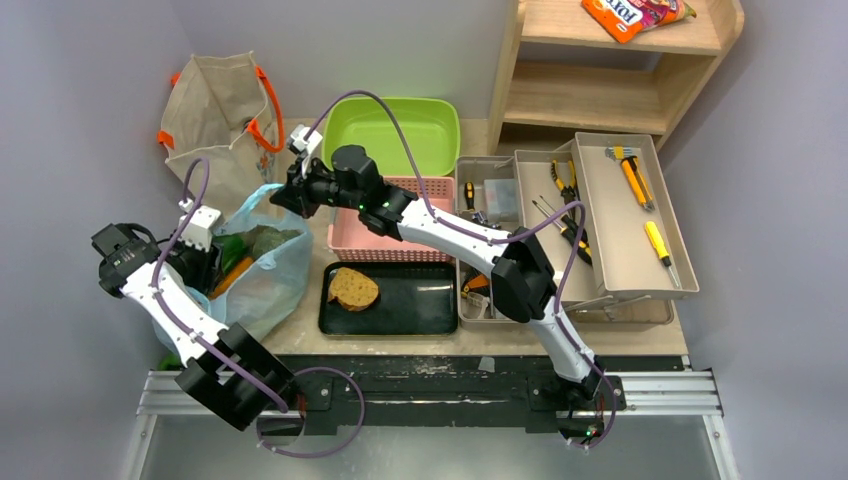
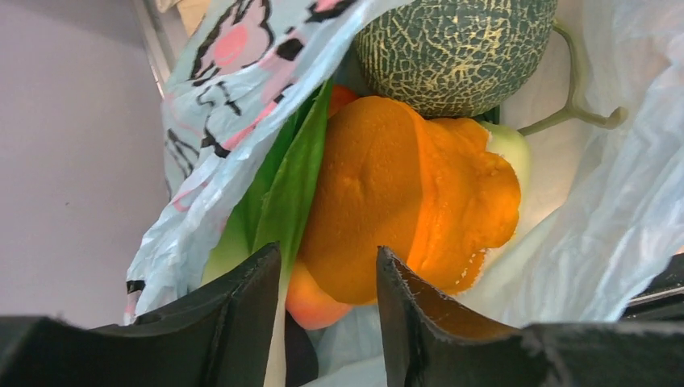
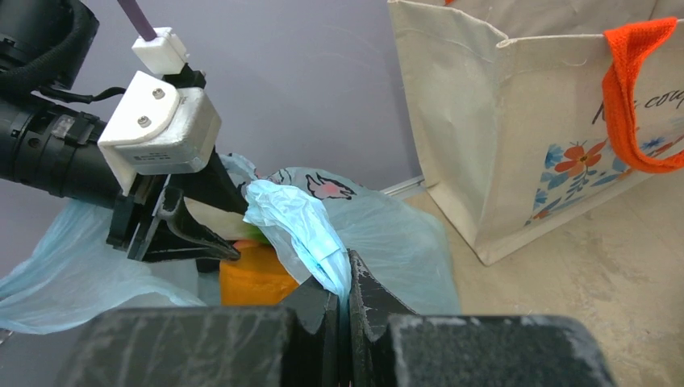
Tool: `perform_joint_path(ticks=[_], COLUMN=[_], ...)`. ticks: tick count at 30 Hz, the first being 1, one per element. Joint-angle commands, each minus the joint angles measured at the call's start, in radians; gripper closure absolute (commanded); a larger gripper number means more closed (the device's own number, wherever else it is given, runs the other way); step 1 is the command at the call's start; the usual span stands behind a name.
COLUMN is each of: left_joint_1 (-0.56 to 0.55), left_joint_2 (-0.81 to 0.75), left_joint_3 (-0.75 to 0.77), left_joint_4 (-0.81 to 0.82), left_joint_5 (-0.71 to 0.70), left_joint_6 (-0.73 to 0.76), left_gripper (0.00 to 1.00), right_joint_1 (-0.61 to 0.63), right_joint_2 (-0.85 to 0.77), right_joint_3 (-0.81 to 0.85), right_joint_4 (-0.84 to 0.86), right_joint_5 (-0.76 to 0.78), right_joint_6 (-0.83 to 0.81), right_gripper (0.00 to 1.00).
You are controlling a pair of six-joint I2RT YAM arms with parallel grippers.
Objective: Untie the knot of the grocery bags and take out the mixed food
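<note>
Closest to us, in the left wrist view, the left gripper (image 2: 327, 258) has its two black fingers a moderate way apart with nothing clamped between them. They hang at the near edge of the orange-topped pastry (image 2: 403, 201); we cannot tell whether they touch it. The pastry lies inside the blue plastic bag (image 2: 234, 81). A long green leaf (image 2: 282, 185) rests against the pastry's left side, and a peach (image 2: 310, 305) peeks out beneath it. Just beyond the pastry, touching it, sits the netted green melon (image 2: 456, 48).

At the right wrist, we see the right gripper (image 3: 344, 282) with its fingers pressed together on a twisted strip of the bag's rim, lifting it so the mouth stands open.

From above, the bag sits at the near left corner of the table (image 1: 400, 345). Beside it on the right lies a black tray (image 1: 420, 305) carrying a bread slice (image 1: 352, 288). Behind the tray comes a pink basket (image 1: 350, 243), then a green tub (image 1: 400, 135), with an open toolbox (image 1: 620, 230) to the right. Farther back on the left the canvas tote (image 1: 210, 105) stands upright. A wooden shelf (image 1: 600, 95) at the far right holds a snack packet (image 1: 630, 15).
</note>
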Motion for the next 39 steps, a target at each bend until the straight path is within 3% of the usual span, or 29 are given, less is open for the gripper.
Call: perform_joint_path(ticks=[1,5,13,16,19,22,25,29,33,39], left_joint_1=[-0.025,-0.046,-0.074,-0.102,-0.119,-0.125,-0.126,-0.124,-0.122,-0.117], left_joint_2=[0.012,0.039,0.069,0.062,0.028,0.008,-0.008,-0.104,-0.190,-0.200], left_joint_3=[-0.020,-0.026,-0.079,-0.133,-0.216,-0.254,-0.219,-0.122,-0.021,0.195], left_joint_4=[0.007,-0.108,-0.140,-0.081,0.089,0.173,0.103,-0.101,-0.226,-0.354], left_joint_5=[0.093,0.105,0.122,0.106,0.051,0.018,0.030,0.103,0.164,0.235], left_joint_6=[0.095,0.214,0.263,0.235,0.165,0.129,0.137,0.179,0.170,0.120], left_gripper=[0.50,0.38,0.28,0.26,0.27,0.37,0.71,0.97,1.00,1.00], right_joint_1=[-0.003,-0.004,-0.007,-0.009,-0.009,-0.009,-0.010,-0.009,-0.011,-0.010], right_joint_2=[-0.004,0.012,0.020,0.022,0.025,0.028,0.031,0.034,0.022,0.009], right_joint_3=[0.054,0.083,0.084,0.085,0.086,0.086,0.085,0.092,0.066,0.047], right_joint_4=[-0.007,-0.024,-0.039,-0.043,-0.046,-0.050,-0.053,-0.060,-0.055,-0.046], right_joint_5=[-0.017,-0.012,-0.004,-0.002,-0.001,0.001,0.005,0.004,0.008,0.012], right_joint_6=[0.007,-0.003,-0.007,-0.009,-0.011,-0.012,-0.014,-0.021,-0.023,-0.019], right_gripper=[1.00,1.00,1.00,1.00,1.00,1.00,1.00,1.00,1.00,1.00])
